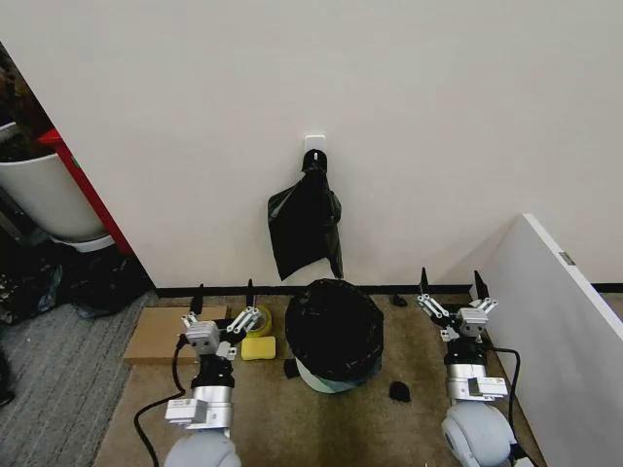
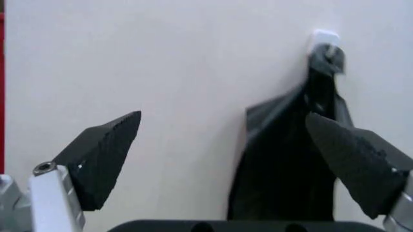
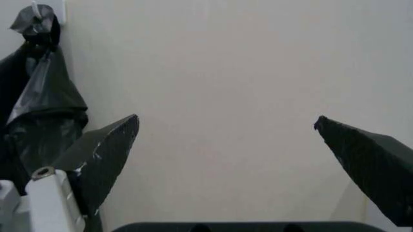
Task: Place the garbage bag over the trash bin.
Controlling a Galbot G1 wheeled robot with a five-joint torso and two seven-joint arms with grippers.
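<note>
The trash bin (image 1: pixel 328 377) stands on the floor by the wall between my two arms; its cream wall and pale green base show low down. The glossy black garbage bag (image 1: pixel 334 326) covers its top and hangs over the rim. To the left of the bin, my left gripper (image 1: pixel 224 288) points forward at the wall, open, holding nothing. My right gripper (image 1: pixel 450 275) is raised on the other side of the bin, also open and holding nothing. The left wrist view has the left gripper (image 2: pixel 223 115) spread wide against the wall, and the right gripper (image 3: pixel 226 119) is just as wide in the right wrist view.
A bunch of black bags (image 1: pixel 307 226) (image 2: pixel 290 169) (image 3: pixel 38 96) hangs from a white wall hook above the bin. A yellow sponge (image 1: pixel 258 348), a tape roll (image 1: pixel 260 318) and cardboard (image 1: pixel 165 334) lie left. A white panel (image 1: pixel 555 292) leans at the right; a white tub (image 1: pixel 44 195) stands far left.
</note>
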